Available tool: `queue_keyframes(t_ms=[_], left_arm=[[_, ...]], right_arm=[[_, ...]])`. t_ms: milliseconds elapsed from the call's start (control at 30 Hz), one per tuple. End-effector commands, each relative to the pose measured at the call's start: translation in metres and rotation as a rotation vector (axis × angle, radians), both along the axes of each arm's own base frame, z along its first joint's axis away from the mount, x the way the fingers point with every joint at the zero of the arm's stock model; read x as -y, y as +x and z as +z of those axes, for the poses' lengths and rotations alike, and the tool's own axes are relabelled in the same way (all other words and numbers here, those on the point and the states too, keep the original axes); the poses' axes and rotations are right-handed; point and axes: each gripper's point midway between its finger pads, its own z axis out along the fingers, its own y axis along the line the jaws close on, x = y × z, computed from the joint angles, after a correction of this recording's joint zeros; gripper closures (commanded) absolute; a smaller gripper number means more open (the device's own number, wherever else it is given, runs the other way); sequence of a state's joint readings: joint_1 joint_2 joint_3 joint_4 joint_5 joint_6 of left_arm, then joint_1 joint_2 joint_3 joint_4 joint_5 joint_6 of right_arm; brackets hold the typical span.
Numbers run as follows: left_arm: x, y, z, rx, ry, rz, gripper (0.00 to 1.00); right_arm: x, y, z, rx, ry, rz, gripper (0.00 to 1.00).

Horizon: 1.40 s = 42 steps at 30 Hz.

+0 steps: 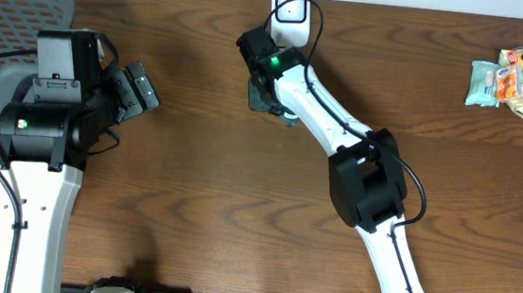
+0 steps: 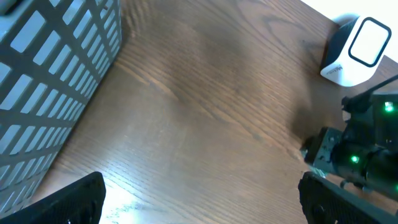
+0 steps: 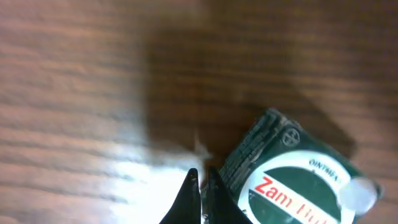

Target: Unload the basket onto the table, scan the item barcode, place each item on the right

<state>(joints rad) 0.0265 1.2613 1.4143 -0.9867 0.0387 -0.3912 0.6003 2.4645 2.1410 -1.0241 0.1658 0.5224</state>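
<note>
Looking down your right wrist camera: right fingers (image 3: 186, 200) pinched tight together, nothing between them. Green ointment pack (image 3: 292, 183) lies on worktop (image 3: 93, 74), just beside finger tips, off to right in that view, not held. Cannot tell if pack edge touches finger. From above, pack sits near white scanner (image 1: 291, 7). Your left fingers (image 2: 68, 202) spread wide, holding nothing, well apart from pack.
</note>
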Motion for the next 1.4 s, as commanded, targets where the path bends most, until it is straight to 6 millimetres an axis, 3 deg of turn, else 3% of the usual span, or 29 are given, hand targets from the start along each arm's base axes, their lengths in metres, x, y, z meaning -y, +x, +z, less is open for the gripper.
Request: queue_keyframes(t_ms=[0,167,467,500,533,633,700,767,833,1000,1067,1267,1367], left_arm=[[-0.004,0.001,0.004,0.008,0.016,0.001,0.02],[-0.004,0.001,0.004,0.008,0.016,0.001,0.02],[-0.004,0.001,0.004,0.008,0.016,0.001,0.02],[-0.004,0.001,0.004,0.008,0.016,0.001,0.02],[-0.004,0.001,0.004,0.008,0.016,0.001,0.02],[-0.004,0.001,0.004,0.008,0.016,0.001,0.02],[-0.004,0.001,0.004,0.008,0.016,0.001,0.02],[-0.004,0.001,0.004,0.008,0.016,0.001,0.02],[-0.004,0.001,0.004,0.008,0.016,0.001,0.02],[-0.004,0.001,0.004,0.008,0.016,0.001,0.02],[-0.004,0.001,0.004,0.008,0.016,0.001,0.02],[-0.004,0.001,0.004,0.008,0.016,0.001,0.02],[-0.004,0.001,0.004,0.008,0.016,0.001,0.02]], right_arm=[[0.014,-0.007,-0.005,-0.042,-0.052,0.004,0.99],[0.046,-0.019,0.009,-0.108,-0.115,-0.031,0.99],[0.081,-0.013,0.072,-0.059,-0.098,-0.014,0.99],[0.085,-0.011,0.078,-0.049,-0.094,-0.011,0.95],[0.088,-0.01,0.082,-0.04,-0.089,-0.018,0.86],[0.095,-0.007,0.087,-0.031,-0.084,-0.034,0.4],[0.099,-0.005,0.085,-0.036,-0.087,-0.034,0.37],[0.099,-0.005,0.081,-0.048,-0.084,-0.031,0.38],[0.096,-0.006,0.078,-0.062,-0.067,-0.025,0.46],[0.07,-0.015,0.067,-0.117,0.013,0.079,0.89],[0.06,-0.019,0.059,-0.136,0.028,0.109,0.99],[0.048,-0.03,0.023,-0.205,-0.011,0.138,0.98],[0.061,-0.033,0.004,-0.239,-0.09,0.119,0.98]])
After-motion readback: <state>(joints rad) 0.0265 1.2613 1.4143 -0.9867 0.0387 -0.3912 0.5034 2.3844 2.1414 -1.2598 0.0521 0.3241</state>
